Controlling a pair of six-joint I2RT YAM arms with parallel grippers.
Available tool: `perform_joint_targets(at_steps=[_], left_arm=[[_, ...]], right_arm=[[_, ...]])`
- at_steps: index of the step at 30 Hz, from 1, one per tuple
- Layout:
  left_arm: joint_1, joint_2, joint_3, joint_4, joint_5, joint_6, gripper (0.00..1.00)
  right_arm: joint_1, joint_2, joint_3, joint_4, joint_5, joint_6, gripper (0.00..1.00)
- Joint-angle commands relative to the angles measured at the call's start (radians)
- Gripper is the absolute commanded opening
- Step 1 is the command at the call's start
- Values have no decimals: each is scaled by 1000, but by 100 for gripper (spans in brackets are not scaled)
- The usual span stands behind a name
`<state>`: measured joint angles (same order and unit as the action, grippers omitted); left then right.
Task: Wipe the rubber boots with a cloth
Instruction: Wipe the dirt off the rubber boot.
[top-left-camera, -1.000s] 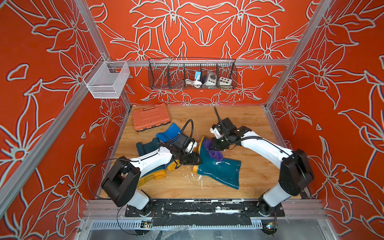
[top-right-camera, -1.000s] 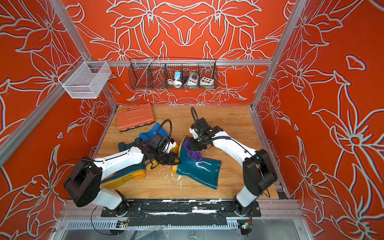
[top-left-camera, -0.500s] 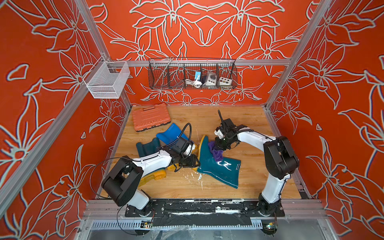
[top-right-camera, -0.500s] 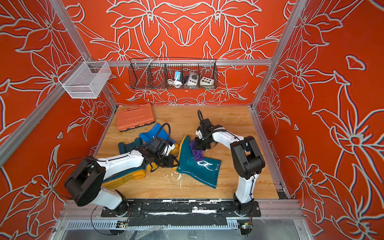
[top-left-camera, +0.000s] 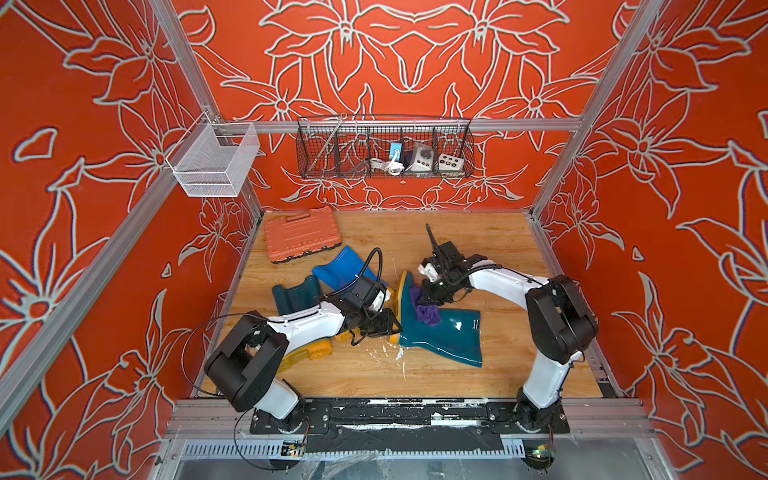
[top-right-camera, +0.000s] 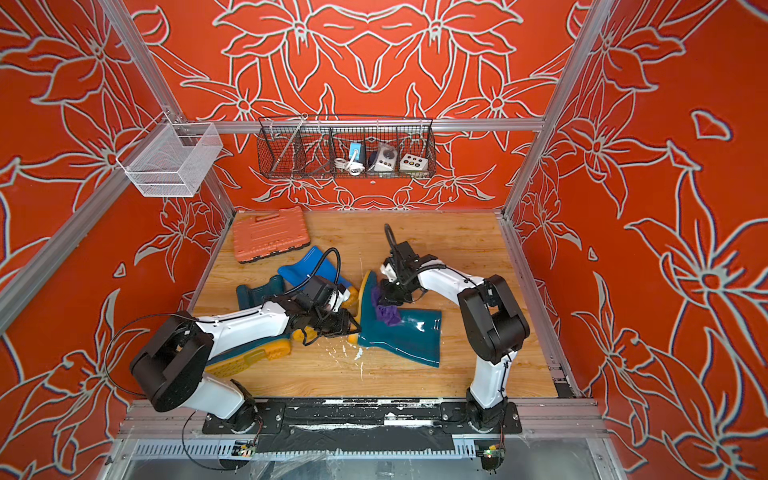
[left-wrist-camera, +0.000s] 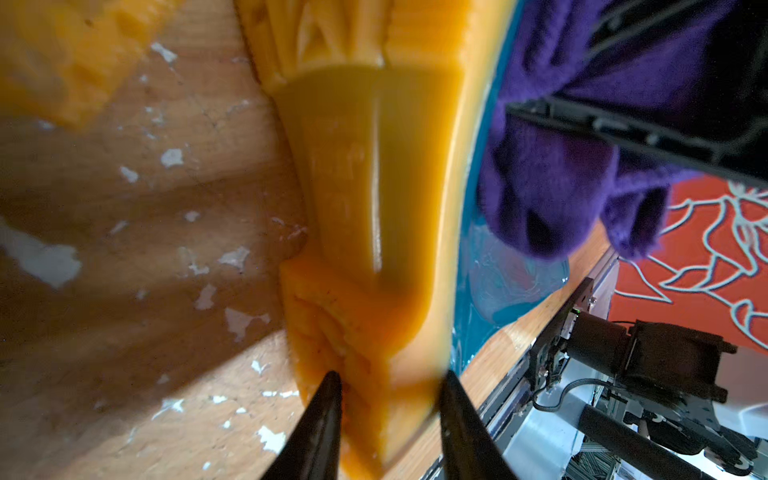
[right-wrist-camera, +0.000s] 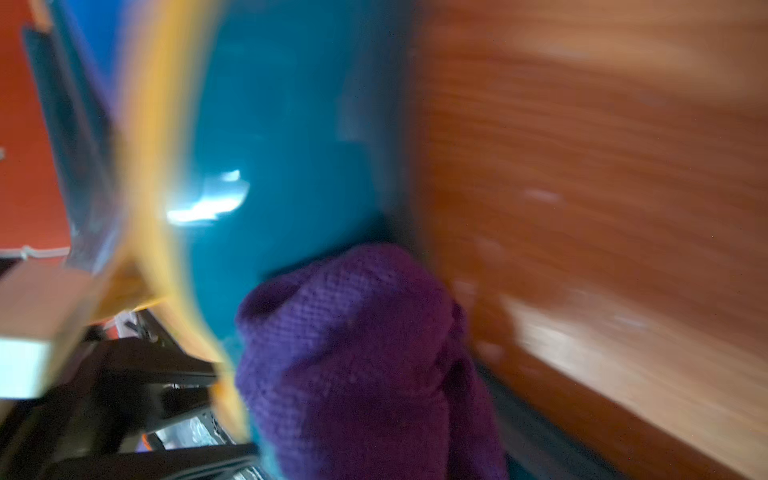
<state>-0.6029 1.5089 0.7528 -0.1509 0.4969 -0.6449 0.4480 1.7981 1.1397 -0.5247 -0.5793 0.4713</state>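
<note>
A dark teal rubber boot (top-left-camera: 446, 336) (top-right-camera: 405, 338) lies on its side mid-floor, its yellow sole facing the left arm. My left gripper (top-left-camera: 390, 326) (top-right-camera: 353, 326) (left-wrist-camera: 388, 376) is shut on the heel of that sole (left-wrist-camera: 365, 324), one finger on each side. The purple cloth (top-left-camera: 426, 309) (top-right-camera: 386, 313) (right-wrist-camera: 365, 353) is bunched on the boot's foot, and my right gripper (top-left-camera: 432, 291) (top-right-camera: 392, 293) is shut on it; the cloth hides its fingertips in the right wrist view. A second teal boot (top-left-camera: 297, 293) lies partly under the left arm. The bright blue boot (top-left-camera: 345, 268) lies behind it.
An orange tool case (top-left-camera: 301, 235) lies flat at the back left of the wooden floor. A black wire basket (top-left-camera: 384, 147) hangs on the back wall and a white mesh basket (top-left-camera: 214, 162) on the left rail. White flecks (top-left-camera: 399, 355) mark the floor near the boot.
My left gripper's jaws have narrowed onto the boot's heel. The right arm's elbow has swung inward while its gripper stays on the cloth over the boot's foot.
</note>
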Motion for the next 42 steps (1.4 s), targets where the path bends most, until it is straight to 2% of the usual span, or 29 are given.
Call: perform_joint_targets(at_steps=[1, 3, 6, 8, 12, 15, 18, 20, 25, 29, 32, 35, 39, 42], left_arm=[[-5, 21, -9, 27, -7, -38, 35], [-9, 24, -9, 31, -9, -37, 39], [-17, 39, -4, 38, -2, -32, 52], [-25, 49, 5, 40, 2, -29, 53], [-50, 72, 30, 21, -4, -18, 53], [-57, 79, 42, 4, -12, -14, 48], [-59, 67, 46, -17, -31, -5, 38], [-60, 57, 52, -34, -42, 5, 32], [-60, 48, 61, -53, -52, 22, 15], [-60, 47, 65, -53, -47, 25, 3], [-60, 45, 71, -63, -46, 37, 0], [-59, 48, 80, -70, -25, 58, 0], [-61, 58, 92, -76, -3, 69, 0], [-61, 61, 99, -79, -4, 67, 0]], right_arm=[[-129, -61, -88, -48, 10, -22, 0], [-163, -91, -102, -80, 25, -48, 0], [-155, -114, -113, -58, 2, -22, 0], [-108, -115, -98, -31, -9, 15, 0], [67, -75, 35, -37, 37, 47, 0], [158, -4, 148, -35, 21, 49, 0], [159, 50, 199, -84, 35, 16, 0], [116, 49, 161, -87, 41, 5, 0], [-121, -42, -65, -47, 2, 12, 0], [-210, -114, -102, -121, 46, -48, 0], [-185, -144, -80, -89, 11, -12, 0], [-92, -128, 2, -60, -9, 15, 0], [55, -35, 168, -52, -30, 13, 0], [122, 58, 256, -44, -53, 23, 0]])
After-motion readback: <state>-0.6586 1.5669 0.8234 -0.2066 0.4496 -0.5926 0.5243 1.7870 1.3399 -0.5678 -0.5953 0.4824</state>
